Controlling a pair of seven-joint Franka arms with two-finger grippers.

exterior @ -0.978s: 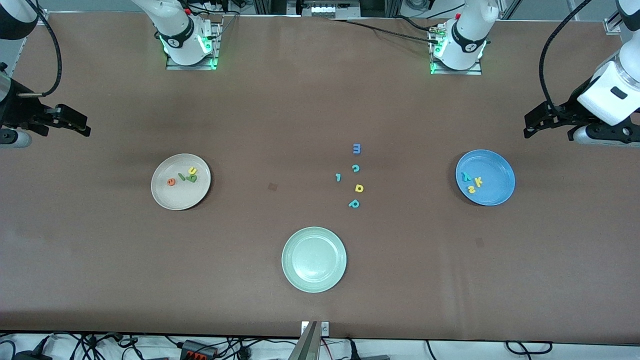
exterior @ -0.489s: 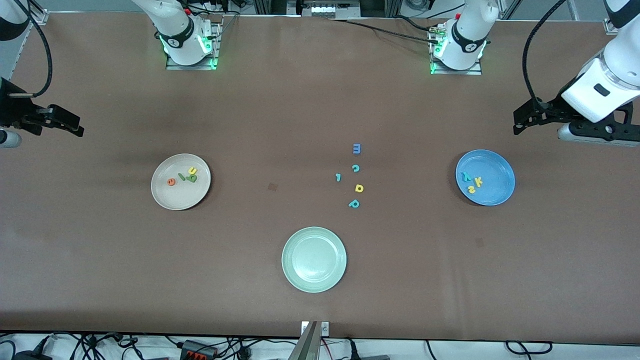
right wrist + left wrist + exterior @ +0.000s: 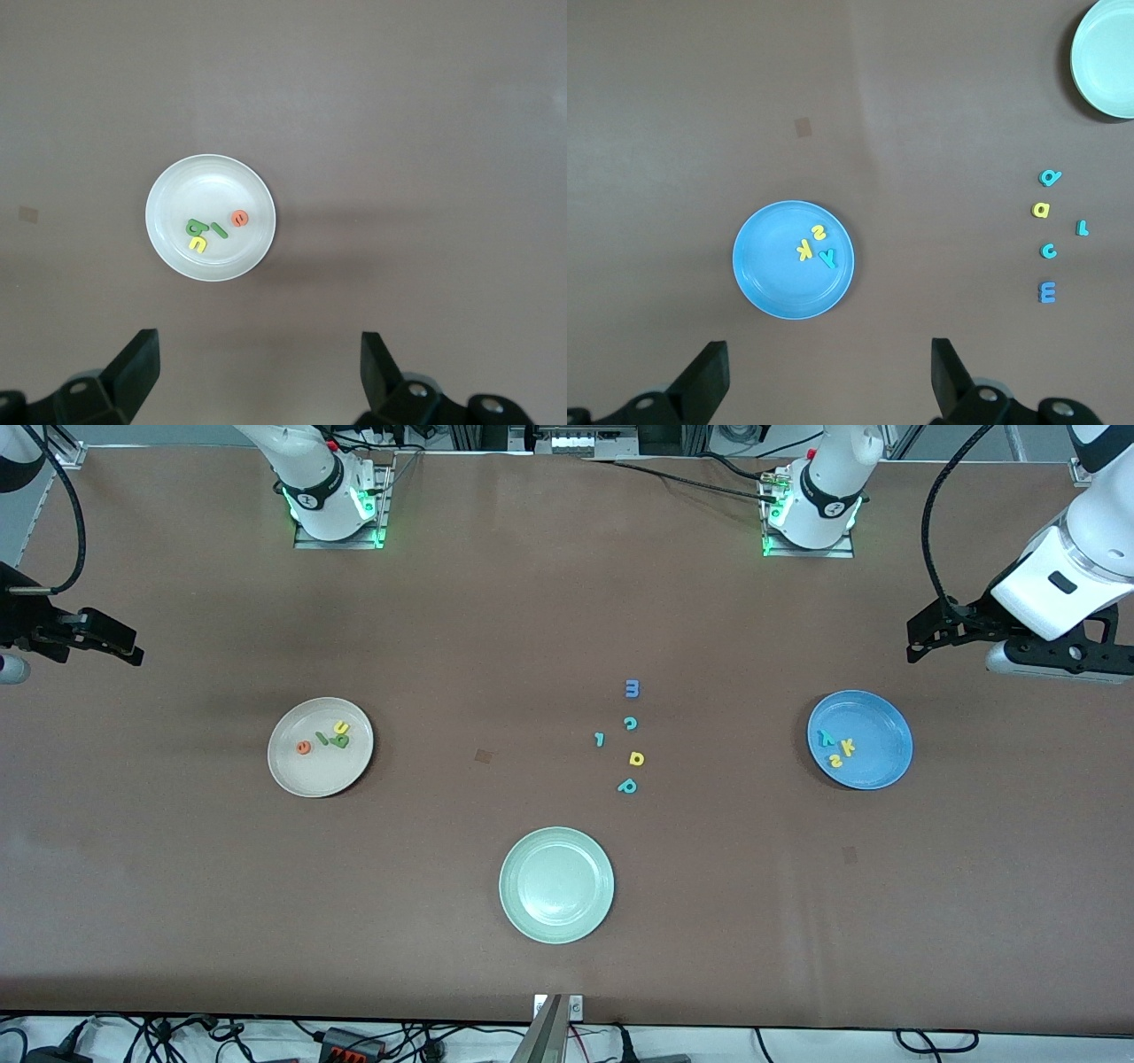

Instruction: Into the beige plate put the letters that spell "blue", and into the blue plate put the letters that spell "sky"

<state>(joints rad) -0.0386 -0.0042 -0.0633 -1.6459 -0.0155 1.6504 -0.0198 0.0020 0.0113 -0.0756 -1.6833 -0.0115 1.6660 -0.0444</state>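
The "blue" letters (image 3: 323, 737) are found in the beige plate (image 3: 301, 775), the "sky" letters (image 3: 836, 747) in the blue plate (image 3: 886, 775). Being light, soft foam, they are best pinched across edges. Both the left gripper (image 3: 921, 642) and right gripper (image 3: 124, 648) are held wide apart, empty, at the table ends.

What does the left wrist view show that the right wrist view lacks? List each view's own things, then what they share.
Left wrist only: the blue plate holding yellow s, yellow k and teal y; loose letters; the pale green plate.
Right wrist only: the beige plate holding orange e, green l, green b, yellow u.
Both: brown table and open end effector fingers.
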